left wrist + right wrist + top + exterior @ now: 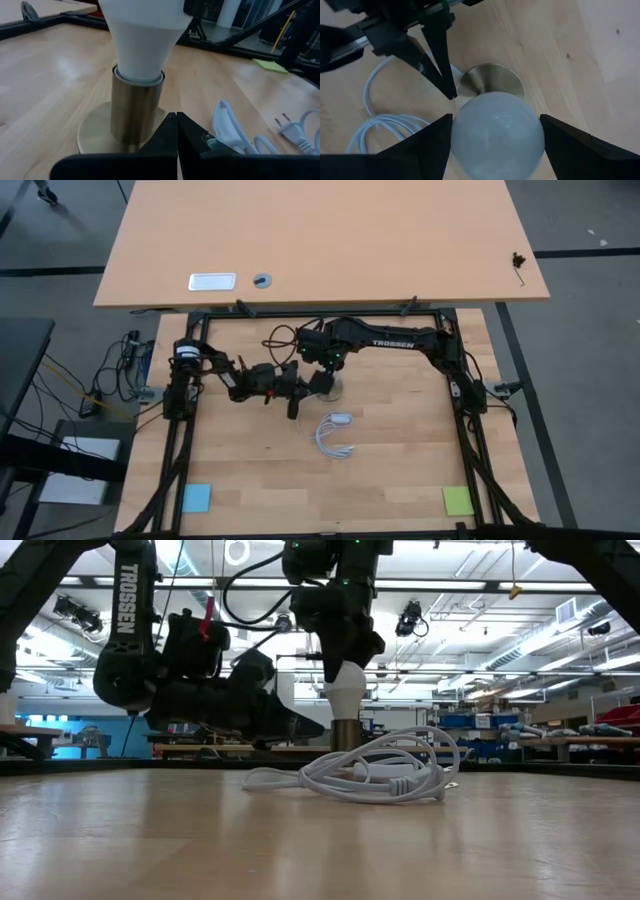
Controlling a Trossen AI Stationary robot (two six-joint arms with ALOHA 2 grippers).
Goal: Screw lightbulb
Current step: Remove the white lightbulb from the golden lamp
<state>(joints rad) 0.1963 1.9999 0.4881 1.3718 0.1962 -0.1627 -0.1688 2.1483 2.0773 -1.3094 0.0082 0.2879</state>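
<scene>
— Where's the bulb?
— In my right gripper [495, 137], fingers clamped round the lightbulb [496, 131]; its base sits in the brass socket [136, 107], so I can twist.
— And beyond?
— My left gripper [176, 131], pinched shut, is close beside the socket; the cord [372, 775] lies just beside.

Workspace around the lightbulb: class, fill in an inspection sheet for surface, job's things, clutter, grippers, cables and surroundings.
Surface: wood table, bare around the work.
Job's things: lightbulb upright in the brass socket.
Clutter: blue note and green note at the near corners.
Grippers: right gripper shut on the lightbulb from above; left gripper shut, tips close beside the socket.
Cables: white cord coiled beside the socket.
Surroundings: second table beyond; workshop shelving behind.
</scene>
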